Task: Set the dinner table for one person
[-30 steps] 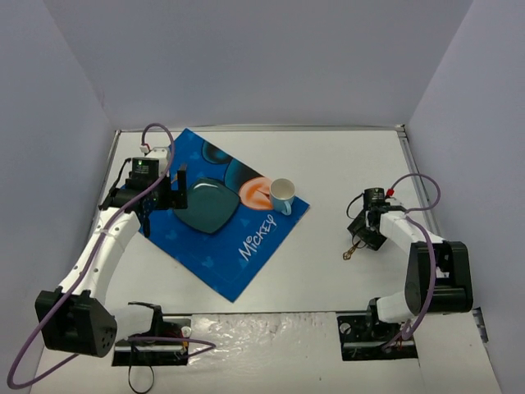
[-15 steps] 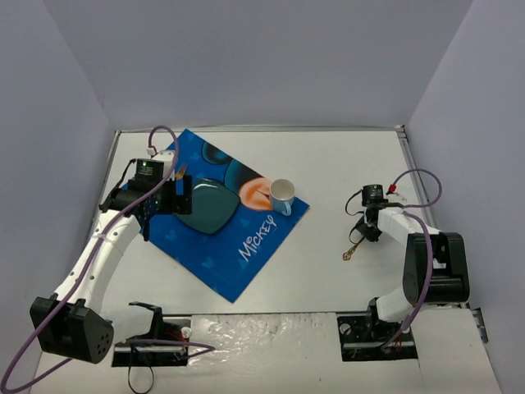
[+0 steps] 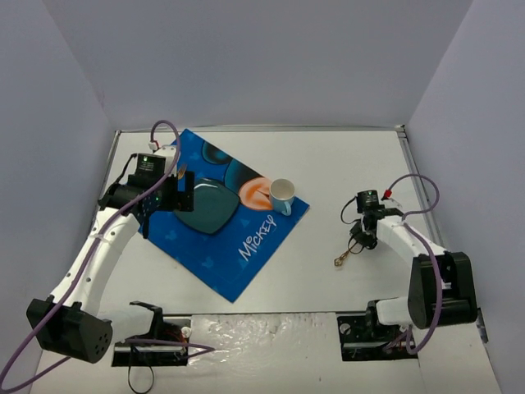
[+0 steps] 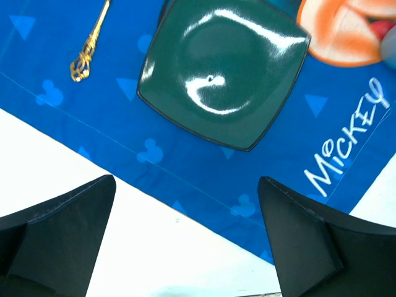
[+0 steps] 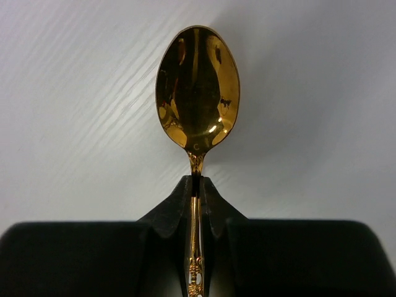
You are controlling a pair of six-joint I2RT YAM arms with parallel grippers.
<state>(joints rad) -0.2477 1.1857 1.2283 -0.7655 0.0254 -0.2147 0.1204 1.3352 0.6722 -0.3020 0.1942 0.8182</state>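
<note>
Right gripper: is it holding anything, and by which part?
The right gripper is shut on the gold spoon, pinching its handle close to the bowl. The left gripper is open and holds nothing.

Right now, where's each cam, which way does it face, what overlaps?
Top external: above, behind the bases, looking down on the dinner table; left arm, right arm both show.
Left wrist: faces down at green plate on blue placemat; open left gripper at bottom.
Right wrist: faces along right gripper, shut on gold spoon, over table.
Shared: plate and placemat in top and left wrist; spoon in top and right wrist.
</note>
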